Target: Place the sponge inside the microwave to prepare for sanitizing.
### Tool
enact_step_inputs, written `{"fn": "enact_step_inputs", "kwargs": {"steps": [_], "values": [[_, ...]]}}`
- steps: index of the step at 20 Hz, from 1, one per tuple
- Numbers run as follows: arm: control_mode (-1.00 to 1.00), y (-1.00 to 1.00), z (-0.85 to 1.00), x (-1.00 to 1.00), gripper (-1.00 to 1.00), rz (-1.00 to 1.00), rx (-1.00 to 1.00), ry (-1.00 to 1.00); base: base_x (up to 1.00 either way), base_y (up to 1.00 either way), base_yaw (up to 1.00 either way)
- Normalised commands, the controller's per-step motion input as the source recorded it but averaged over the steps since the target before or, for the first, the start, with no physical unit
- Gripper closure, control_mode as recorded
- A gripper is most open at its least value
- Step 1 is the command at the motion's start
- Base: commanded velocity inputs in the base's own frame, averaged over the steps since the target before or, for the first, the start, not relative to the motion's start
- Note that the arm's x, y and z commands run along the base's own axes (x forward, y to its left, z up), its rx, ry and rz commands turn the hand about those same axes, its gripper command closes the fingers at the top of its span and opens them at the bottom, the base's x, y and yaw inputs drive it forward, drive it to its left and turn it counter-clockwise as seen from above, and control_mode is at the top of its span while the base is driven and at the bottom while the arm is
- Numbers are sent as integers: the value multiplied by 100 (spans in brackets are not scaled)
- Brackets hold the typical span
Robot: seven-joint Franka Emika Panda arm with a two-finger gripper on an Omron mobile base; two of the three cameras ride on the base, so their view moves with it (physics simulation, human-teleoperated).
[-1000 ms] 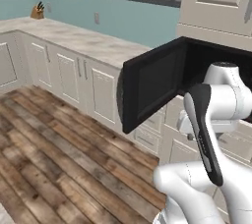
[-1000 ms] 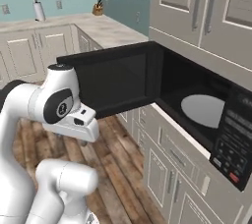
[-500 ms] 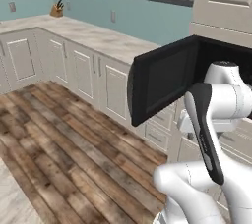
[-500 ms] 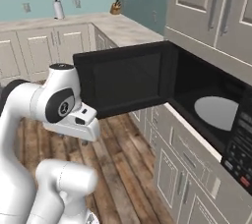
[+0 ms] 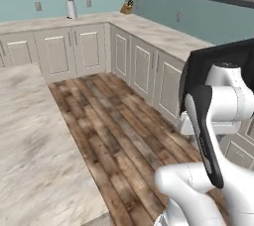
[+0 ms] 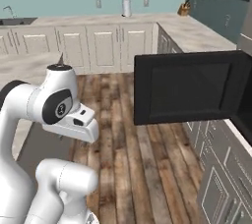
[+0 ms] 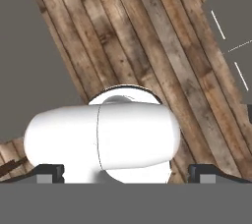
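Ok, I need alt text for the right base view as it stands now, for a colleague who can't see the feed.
The black microwave door stands swung open at the right, over a wooden plank floor. The white robot arm rises at lower left. Behind, pale cabinets under a marbled counter run along a teal wall, with a paper towel roll and a knife block on top.

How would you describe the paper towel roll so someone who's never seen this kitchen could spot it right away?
Find the far counter under the teal wall in the right base view. The paper towel roll stands upright on it, just left of the corner. It is white with a dark spindle on top, unlike the brown knife block further right.
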Motion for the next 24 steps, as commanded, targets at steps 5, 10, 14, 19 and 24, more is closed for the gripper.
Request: {"fn": "enact_step_inputs", "kwargs": {"steps": [5, 10, 14, 19, 24], "values": [[100, 0, 0, 0, -100, 0, 0, 0, 3, -20, 49], [100, 0, 0, 0, -100, 0, 0, 0, 1, -7, 27], [100, 0, 0, 0, -100, 0, 0, 0, 38, -31, 8], [100, 0, 0, 0, -100, 0, 0, 0, 36, -57, 0], [100, 0, 0, 0, -100, 0, 0, 0, 1, 1, 0]]}}
